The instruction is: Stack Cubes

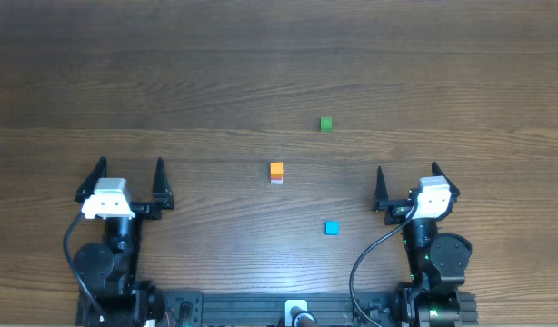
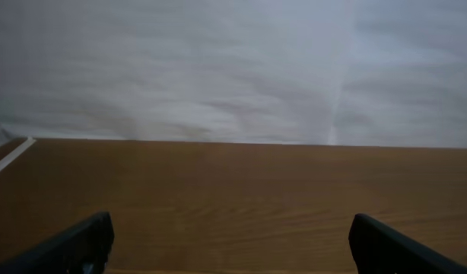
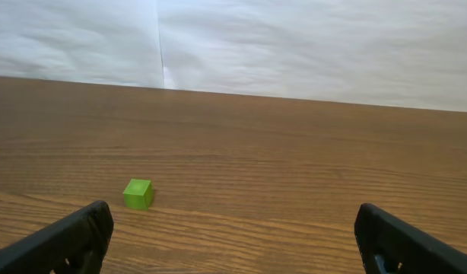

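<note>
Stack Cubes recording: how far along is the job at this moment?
Done: perhaps one stack; the orange cube seems to sit on a paler cube, though I cannot be sure. In hand: nothing; left gripper and right gripper are open, near their bases. Left: green cube and blue cube lie apart, unstacked.

A wooden table (image 1: 261,54) of dark brown, fine-grained boards spans the top view, with a faint joint (image 1: 170,129) running across it from side to side. Beyond the table's far edge, the wrist views show a white, slightly rippled backdrop (image 2: 218,61), split by a vertical seam (image 3: 160,46). A pale strip (image 2: 11,157) borders the table at one corner. The light is soft and even.
</note>
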Available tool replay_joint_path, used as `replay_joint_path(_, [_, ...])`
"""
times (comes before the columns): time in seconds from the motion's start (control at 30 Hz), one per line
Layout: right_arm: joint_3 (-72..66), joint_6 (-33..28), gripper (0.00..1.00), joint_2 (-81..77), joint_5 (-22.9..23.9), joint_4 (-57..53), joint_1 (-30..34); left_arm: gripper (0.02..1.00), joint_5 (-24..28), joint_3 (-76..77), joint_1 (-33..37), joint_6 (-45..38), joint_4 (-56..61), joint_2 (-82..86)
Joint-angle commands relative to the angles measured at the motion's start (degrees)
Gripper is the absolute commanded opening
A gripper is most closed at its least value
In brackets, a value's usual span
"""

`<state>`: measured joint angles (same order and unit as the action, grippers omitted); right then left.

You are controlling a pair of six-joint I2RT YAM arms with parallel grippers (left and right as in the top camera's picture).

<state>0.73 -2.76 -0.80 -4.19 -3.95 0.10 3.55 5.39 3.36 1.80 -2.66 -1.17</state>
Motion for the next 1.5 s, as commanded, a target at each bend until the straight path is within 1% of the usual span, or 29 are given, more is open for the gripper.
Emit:
replay_joint_path(0.03, [-0.4, 0.6, 0.991, 0.4, -0.3, 0.1, -0.3, 0.998, 1.6, -1.8, 0.0, -2.9, 0.3, 1.0])
replay_joint_path(0.23, [-0.4, 0.6, 0.993, 0.4, -0.3, 0.1, -0.3, 1.000, 1.6, -3.6, -1.7, -2.9, 0.3, 1.0])
replay_joint_path(0.37, [-0.4, 0.6, 0.993, 0.4, -0.3, 0.1, -0.3, 0.996, 2.0, -5.0, -1.7, -2.8, -1.4, 1.0])
replay_joint_path(1.43, [-0.4, 0.6, 0.993, 0.4, -0.3, 0.1, -0.3, 1.000, 2.2, -5.0, -1.6, -2.9, -1.3, 0.8])
replay_joint_path(1.5, [-0.4, 0.5, 0.993, 0.4, 0.2, 2.7, -0.3, 1.000, 2.2, -5.0, -1.6, -2.9, -1.3, 0.8])
